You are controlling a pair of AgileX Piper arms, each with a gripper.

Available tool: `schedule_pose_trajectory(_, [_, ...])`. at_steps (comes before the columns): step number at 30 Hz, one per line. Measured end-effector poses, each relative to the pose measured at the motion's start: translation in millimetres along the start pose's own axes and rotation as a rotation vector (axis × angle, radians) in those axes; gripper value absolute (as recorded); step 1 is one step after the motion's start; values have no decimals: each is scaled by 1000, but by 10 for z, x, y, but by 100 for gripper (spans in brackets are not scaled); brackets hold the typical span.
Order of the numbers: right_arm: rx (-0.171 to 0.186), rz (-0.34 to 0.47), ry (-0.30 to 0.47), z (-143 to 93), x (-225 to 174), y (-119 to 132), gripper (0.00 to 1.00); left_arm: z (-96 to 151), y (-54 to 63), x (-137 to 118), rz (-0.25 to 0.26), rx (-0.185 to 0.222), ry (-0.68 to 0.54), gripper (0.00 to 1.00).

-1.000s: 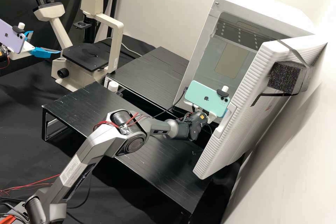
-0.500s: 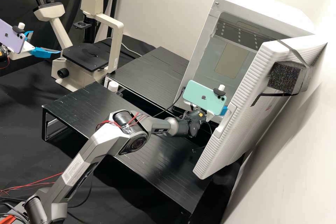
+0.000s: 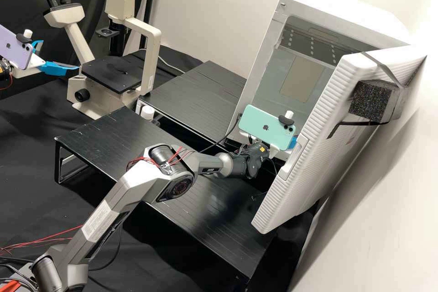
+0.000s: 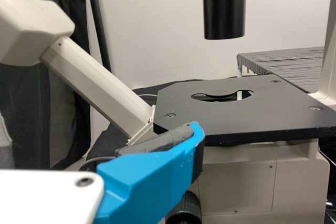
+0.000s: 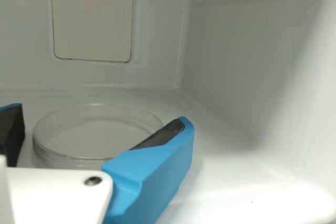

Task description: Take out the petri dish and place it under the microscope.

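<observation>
In the high view my right gripper [image 3: 293, 142] is at the white cabinet's open front, mostly behind the green phone. The right wrist view has a clear round petri dish [image 5: 94, 135] flat on the cabinet's white floor. My right gripper [image 5: 97, 124] is open there, its fingers on either side of the dish's near part; contact cannot be told. My left gripper [image 3: 59, 55] is open and holds nothing, left of the microscope [image 3: 150, 54] in the high view. Part of my left gripper [image 4: 152, 177] appears before the black stage [image 4: 210, 116], which has a round opening.
The cabinet's thick white door [image 3: 315, 146] stands open close beside the right gripper. Two low black platforms [image 3: 109, 141] stand between microscope and cabinet, with a small white-capped object [image 3: 147, 112] near their gap. In the left wrist view a black tube [image 4: 224, 9] hangs over the stage.
The phone on the right gripper has shifted slightly left and up in the high view, and that arm's elbow has moved slightly to the right. The left arm has kept still.
</observation>
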Motion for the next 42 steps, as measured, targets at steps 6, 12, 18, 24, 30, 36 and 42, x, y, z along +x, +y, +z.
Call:
schedule_pose_trajectory(6, [0, -1, -6, 6, 0, -1, 0, 0, 0, 0, 0, 0, 0, 100])
schedule_pose_trajectory(12, [4, -1, -6, 6, 0, -1, 0, 0, 0, 0, 0, 0, 0, 100])
schedule_pose_trajectory(18, [6, -3, -8, 15, 4, -10, 0, 0, 0, 0, 0, 0, 0, 100])
schedule_pose_trajectory(24, [6, -3, -8, 15, 4, -10, 0, 0, 0, 0, 0, 0, 0, 100])
schedule_pose_trajectory(30, [24, -5, 0, 22, -38, -30, 0, 0, 0, 0, 0, 0, 0, 100])
schedule_pose_trajectory(36, [45, 2, 18, 27, -271, 30, 0, 0, 0, 0, 0, 0, 0, 100])
schedule_pose_trajectory(42, [60, 20, 20, 27, -602, 149, 0, 0, 0, 0, 0, 0, 0, 100])
